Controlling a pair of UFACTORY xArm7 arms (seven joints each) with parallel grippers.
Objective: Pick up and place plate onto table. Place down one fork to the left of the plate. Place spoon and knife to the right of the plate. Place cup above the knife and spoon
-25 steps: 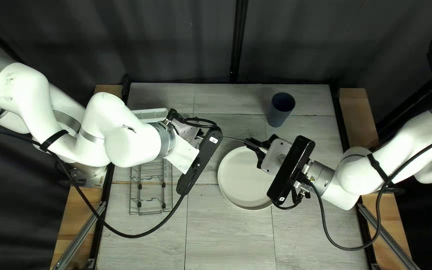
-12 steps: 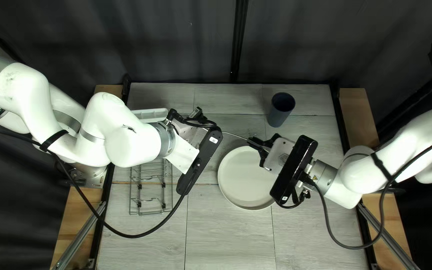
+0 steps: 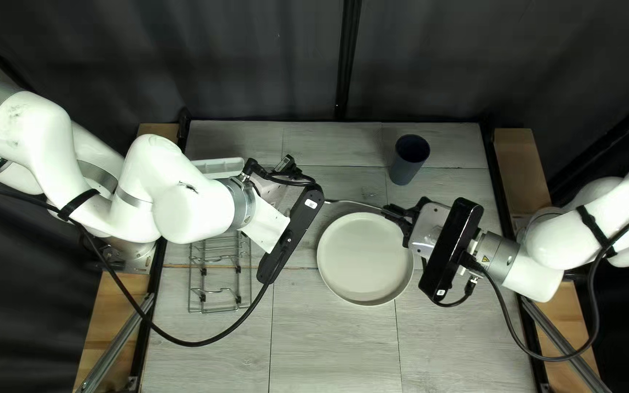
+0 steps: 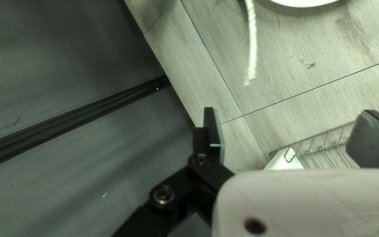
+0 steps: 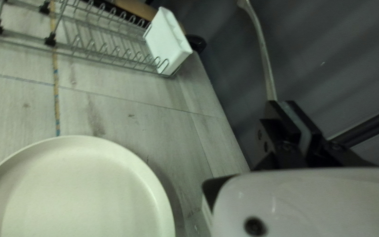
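Right pincer [image 3: 393, 212] moved rightward with utensil [image 3: 354, 203], grey plank table [image 3: 333, 335], dark curtain [image 3: 431, 58]

The top left view is looking steeply down from above the table's [image 3: 329, 335] near edge, facing the dark curtain [image 3: 256, 58] and taking in both arms. The left wrist view is peering down past the far edge, catching only the rim of the plate [image 3: 365, 258] and part of the wire dish rack [image 3: 202, 294]. The right wrist view is looking closely over the plate toward the rack. Both wrist views are sharing plate, rack, tabletop and curtain.
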